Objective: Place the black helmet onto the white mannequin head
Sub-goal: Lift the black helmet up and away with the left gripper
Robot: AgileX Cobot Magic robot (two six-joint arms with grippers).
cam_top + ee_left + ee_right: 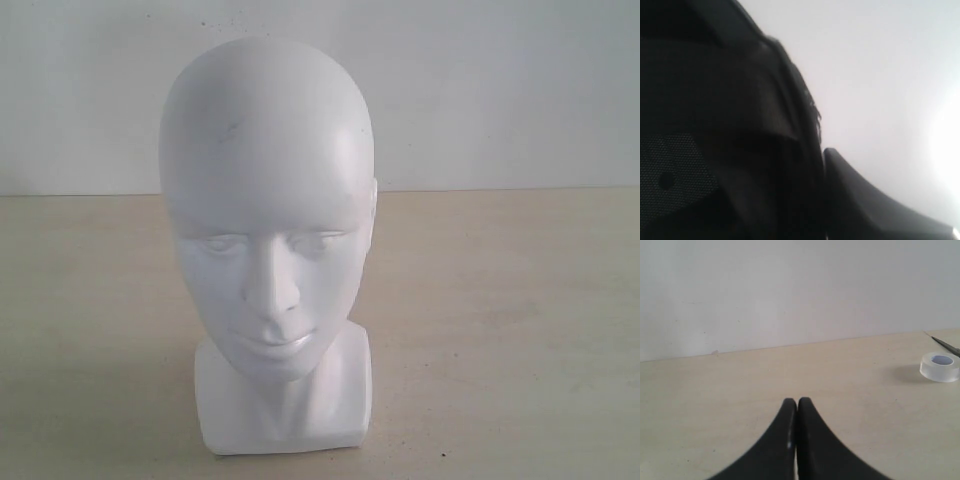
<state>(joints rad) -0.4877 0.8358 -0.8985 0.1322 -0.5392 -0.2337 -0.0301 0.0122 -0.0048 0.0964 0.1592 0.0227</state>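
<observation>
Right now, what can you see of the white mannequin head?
The white mannequin head looks like glossy plastic. It is bald, with moulded open eyes, nose and lips, plus a faint forehead scuff. The neck runs into a squarish base block. It stands upright on the beige table, facing the exterior camera. Nothing else touches it.

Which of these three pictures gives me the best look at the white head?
The exterior view: the white mannequin head stands upright mid-frame, with face, neck and base block all clear. The left wrist view shows only the black helmet, the right wrist view only the shut right pincer, the table and a tape roll.
</observation>
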